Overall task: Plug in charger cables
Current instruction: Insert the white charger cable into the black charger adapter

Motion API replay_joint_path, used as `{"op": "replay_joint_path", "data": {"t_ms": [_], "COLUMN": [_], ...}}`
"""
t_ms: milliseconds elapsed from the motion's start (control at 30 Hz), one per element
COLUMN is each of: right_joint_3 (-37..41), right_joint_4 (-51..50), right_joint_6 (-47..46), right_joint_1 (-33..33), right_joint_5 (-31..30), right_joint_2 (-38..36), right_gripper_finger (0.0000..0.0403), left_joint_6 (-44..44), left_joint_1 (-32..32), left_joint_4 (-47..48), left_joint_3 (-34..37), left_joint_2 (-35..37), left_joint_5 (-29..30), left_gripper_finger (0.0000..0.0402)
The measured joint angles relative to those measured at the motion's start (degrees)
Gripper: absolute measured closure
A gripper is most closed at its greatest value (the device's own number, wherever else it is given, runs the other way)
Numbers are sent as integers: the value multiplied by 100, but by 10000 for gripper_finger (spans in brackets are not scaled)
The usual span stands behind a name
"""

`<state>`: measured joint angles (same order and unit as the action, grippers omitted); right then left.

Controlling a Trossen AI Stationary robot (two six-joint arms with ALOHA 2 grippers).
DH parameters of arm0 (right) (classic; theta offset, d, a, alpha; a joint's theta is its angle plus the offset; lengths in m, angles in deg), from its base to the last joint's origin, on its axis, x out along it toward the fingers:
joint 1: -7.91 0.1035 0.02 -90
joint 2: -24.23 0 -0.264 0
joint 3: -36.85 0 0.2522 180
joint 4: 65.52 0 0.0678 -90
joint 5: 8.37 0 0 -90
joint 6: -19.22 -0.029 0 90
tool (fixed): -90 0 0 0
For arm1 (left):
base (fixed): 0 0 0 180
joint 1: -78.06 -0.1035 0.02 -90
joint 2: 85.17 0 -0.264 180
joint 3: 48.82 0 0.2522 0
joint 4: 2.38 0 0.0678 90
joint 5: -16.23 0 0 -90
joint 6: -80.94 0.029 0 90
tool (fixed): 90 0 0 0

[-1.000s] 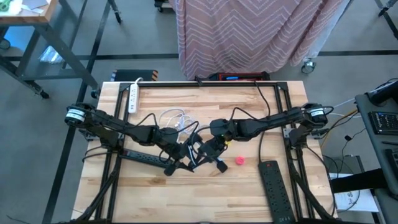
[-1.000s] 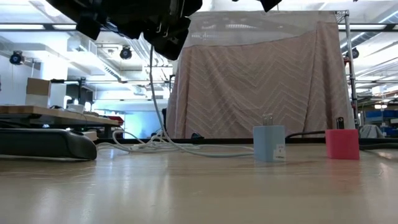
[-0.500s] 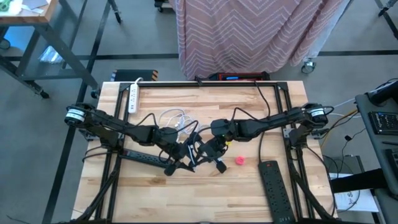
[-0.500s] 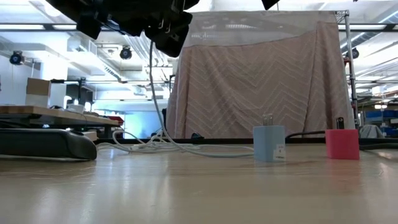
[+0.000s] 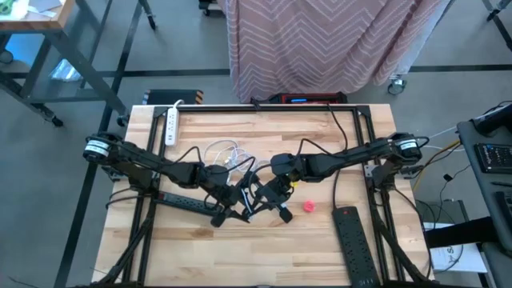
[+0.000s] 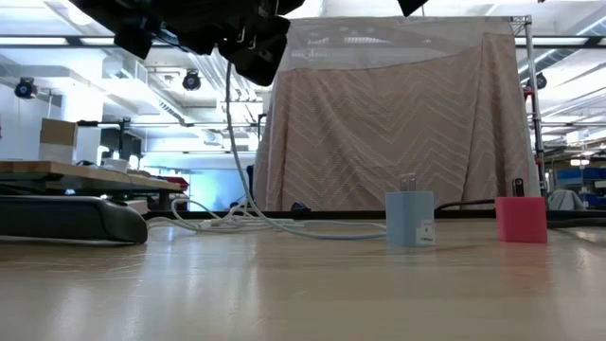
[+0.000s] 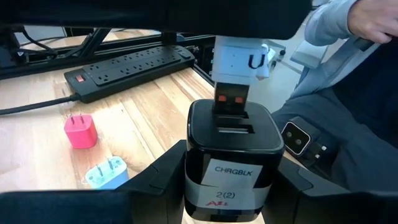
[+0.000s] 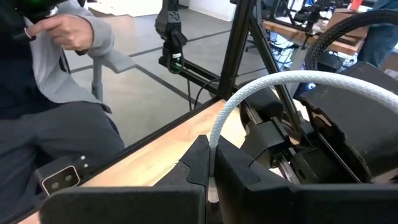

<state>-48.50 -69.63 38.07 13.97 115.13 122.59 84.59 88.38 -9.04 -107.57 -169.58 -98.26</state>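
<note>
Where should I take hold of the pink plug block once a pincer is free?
Grip the pink plug block by two opposite flat side walls, below the prongs, coming straight down from above. It stands upright on the table, prongs up, so its sides are exposed. For now the left pincer holds the black charger block and the right pincer holds the white cable.

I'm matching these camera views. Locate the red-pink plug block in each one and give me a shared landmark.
High view: red-pink plug block on the wood, right of centre.
Low view: right side, standing upright.
Left wrist view: left side, on the table.
Right wrist view: not in it.
Shared landmark: the light blue plug block close beside it; hidden under the arms from above.
</note>
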Motion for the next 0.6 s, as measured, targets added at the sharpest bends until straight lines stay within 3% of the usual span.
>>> {"op": "replay_joint_path", "data": {"t_ms": [600], "right_joint_3": [0], "right_joint_4": [161], "right_joint_6": [126], "right_joint_1": [-6], "right_joint_5": [38], "right_joint_2": [-6], "right_gripper_finger": [403], "left_joint_6": [58], "left_joint_1": [177], "left_joint_4": [-261], "left_joint_3": [2], "left_joint_2": [-2], "left_joint_5": [430], "left_gripper_finger": [264]}}
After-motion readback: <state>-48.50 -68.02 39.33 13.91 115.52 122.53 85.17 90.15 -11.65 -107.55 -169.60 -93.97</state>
